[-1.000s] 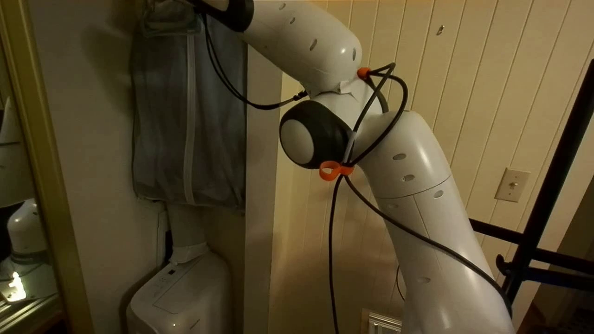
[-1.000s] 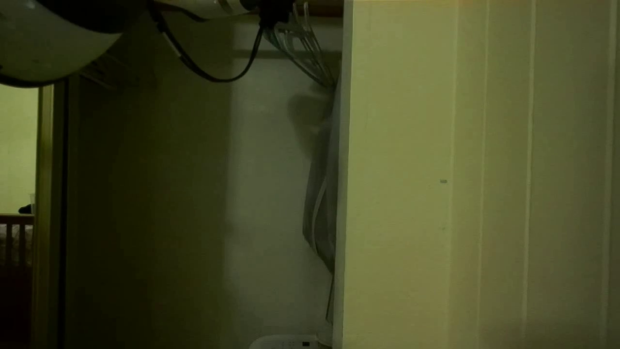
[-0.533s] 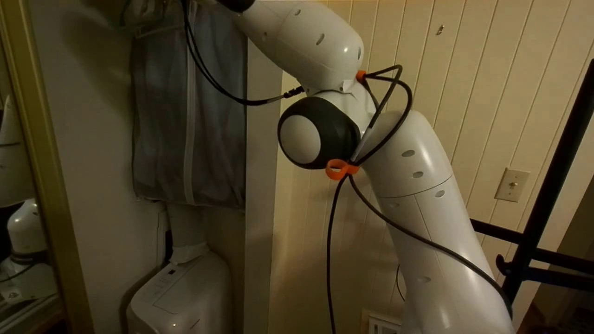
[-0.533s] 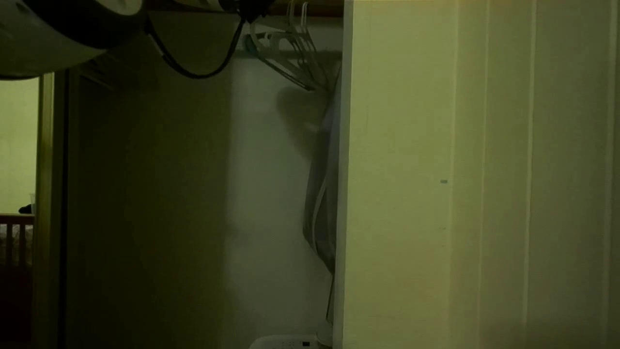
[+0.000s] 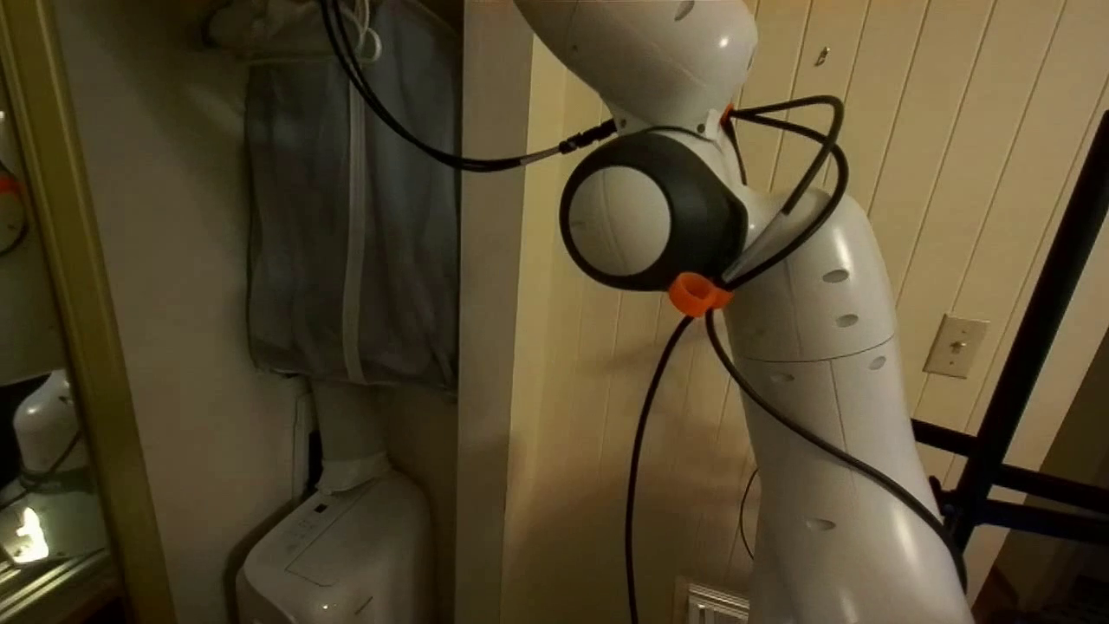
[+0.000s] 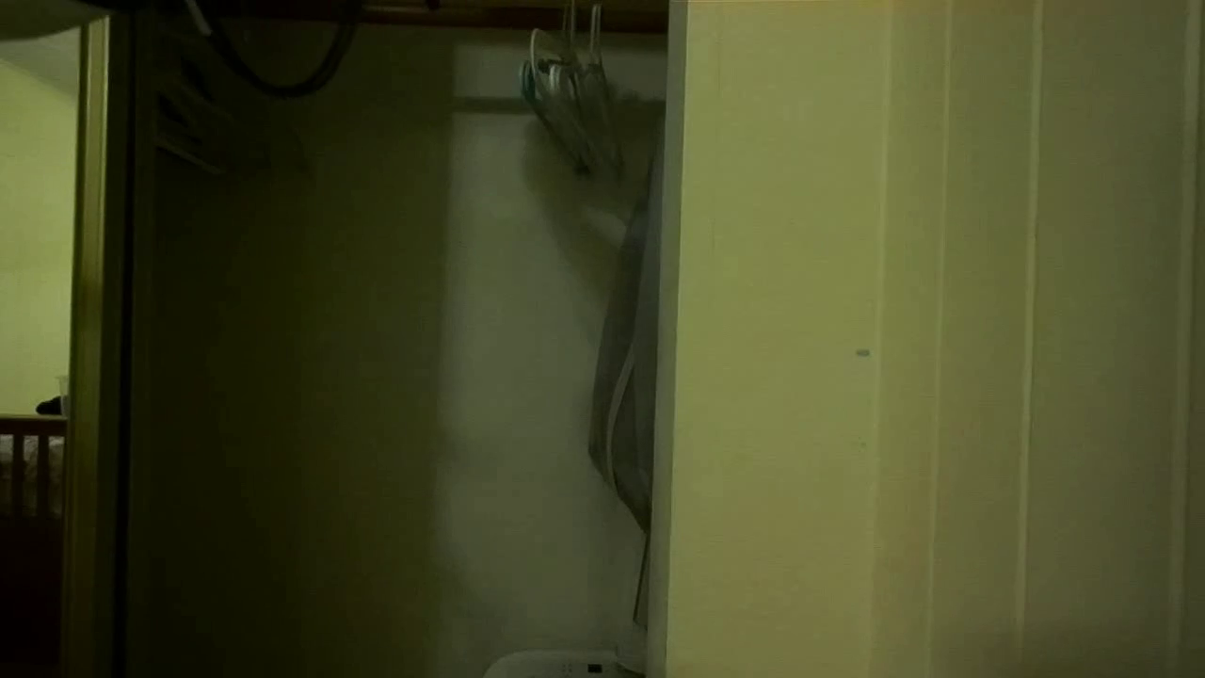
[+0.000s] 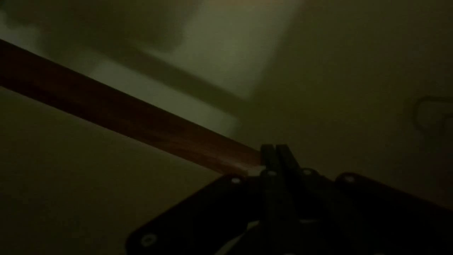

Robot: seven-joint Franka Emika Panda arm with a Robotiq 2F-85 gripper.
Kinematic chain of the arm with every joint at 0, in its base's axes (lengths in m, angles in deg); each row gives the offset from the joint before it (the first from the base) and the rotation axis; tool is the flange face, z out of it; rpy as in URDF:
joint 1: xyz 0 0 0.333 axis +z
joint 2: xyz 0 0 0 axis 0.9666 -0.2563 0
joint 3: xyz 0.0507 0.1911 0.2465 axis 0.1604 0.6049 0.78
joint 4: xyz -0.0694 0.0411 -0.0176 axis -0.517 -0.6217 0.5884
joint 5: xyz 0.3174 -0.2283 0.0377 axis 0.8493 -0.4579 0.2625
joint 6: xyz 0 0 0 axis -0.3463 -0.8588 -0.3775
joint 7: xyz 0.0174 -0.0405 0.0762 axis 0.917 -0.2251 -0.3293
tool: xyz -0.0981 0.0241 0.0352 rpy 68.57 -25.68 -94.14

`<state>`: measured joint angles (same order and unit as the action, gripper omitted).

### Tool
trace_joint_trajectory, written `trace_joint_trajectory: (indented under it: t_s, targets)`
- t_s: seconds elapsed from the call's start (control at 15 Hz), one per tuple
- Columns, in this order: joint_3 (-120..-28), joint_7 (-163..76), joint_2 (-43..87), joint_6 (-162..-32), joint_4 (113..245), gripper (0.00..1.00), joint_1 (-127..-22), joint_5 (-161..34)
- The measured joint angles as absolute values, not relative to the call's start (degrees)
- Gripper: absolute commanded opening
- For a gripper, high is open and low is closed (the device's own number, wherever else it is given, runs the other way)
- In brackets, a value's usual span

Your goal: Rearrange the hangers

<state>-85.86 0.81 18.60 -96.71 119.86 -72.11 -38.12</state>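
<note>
hangers hang from the rod, hand closed.

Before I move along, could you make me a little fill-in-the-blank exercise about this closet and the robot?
Between the hangers and the gray bag, the ____ reaches lower.
The light switch is mounted on the ____.
The brightly colored loop is ____.
Choosing open or shut, the jaws in the wrist view are ____.
Missing words: bag; wall; orange; shut.
</note>
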Motion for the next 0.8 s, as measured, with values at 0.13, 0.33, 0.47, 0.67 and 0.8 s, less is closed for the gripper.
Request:
trace_joint_trajectory:
  t_s: [0.13, 0.33, 0.47, 0.67, 0.8]
  targets:
    - [-86.0, -3.1, 20.7, -91.8, 120.6, 0.05, -69.7, -39.0]
    - [-86.7, -10.1, 23.4, -85.3, 122.4, 0.05, -66.2, -42.9]
    - [-87.1, -14.1, 25.5, -81.2, 124.6, 0.32, -63.9, -46.3]
    - [-87.3, -18.3, 29.4, -74.8, 128.9, 0.51, -60.9, -51.5]
    - [-87.2, -19.6, 32.7, -68.3, 132.4, 0.66, -58.9, -55.3]
